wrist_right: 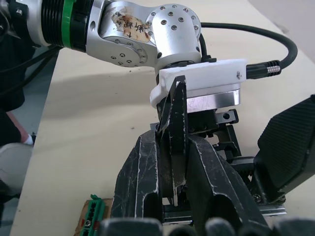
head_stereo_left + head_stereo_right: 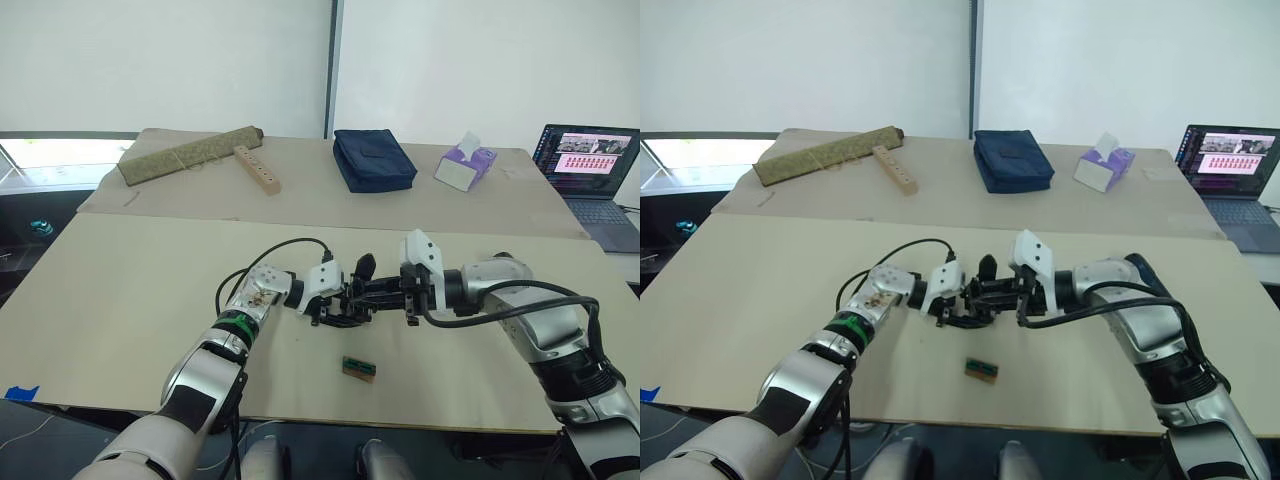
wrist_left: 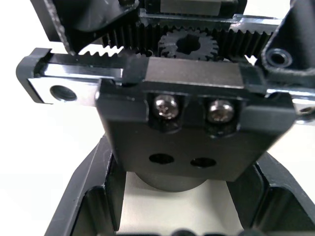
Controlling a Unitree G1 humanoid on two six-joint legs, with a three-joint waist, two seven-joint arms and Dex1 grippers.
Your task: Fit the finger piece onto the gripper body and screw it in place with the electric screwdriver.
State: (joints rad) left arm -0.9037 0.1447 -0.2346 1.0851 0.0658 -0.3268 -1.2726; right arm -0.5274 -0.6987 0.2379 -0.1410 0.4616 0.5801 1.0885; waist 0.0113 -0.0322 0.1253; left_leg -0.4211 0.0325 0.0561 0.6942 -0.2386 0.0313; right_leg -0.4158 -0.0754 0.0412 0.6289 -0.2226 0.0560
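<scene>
Beige board covers the near table point(image 2: 120, 300), and at its middle the two arms meet nose to nose above the surface. The left gripper point(image 2: 335, 300) reaches in from nine o'clock and has the gripper body point(image 2: 352, 305) between its fingers; in the left wrist view that black part point(image 3: 192, 128) sits close up, with two bright screws, two empty holes below them and a toothed rack and gear above, and the left claw's black fingers point(image 3: 86, 196) flank it on either side, parted just enough to clasp it. The right gripper point(image 2: 385, 292) comes in from three o'clock, its two black fingers point(image 1: 142, 187) pinched close on a thin black wedge, the finger piece point(image 1: 176, 132), which stands upright between them and points towards the left gripper's white mount. That wedge is pressed right against the gripper body. At about six o'clock from the joined grippers, near the table's front edge, lies a small green-and-brown block point(image 2: 359, 369), apart from both. On the far table point(image 2: 300, 185) lie a rolled mat point(image 2: 190, 155), a wooden strip point(image 2: 258, 169), a dark blue pouch point(image 2: 373, 159) and a tissue box point(image 2: 465, 165), with an open laptop point(image 2: 592, 180) at two o'clock.
</scene>
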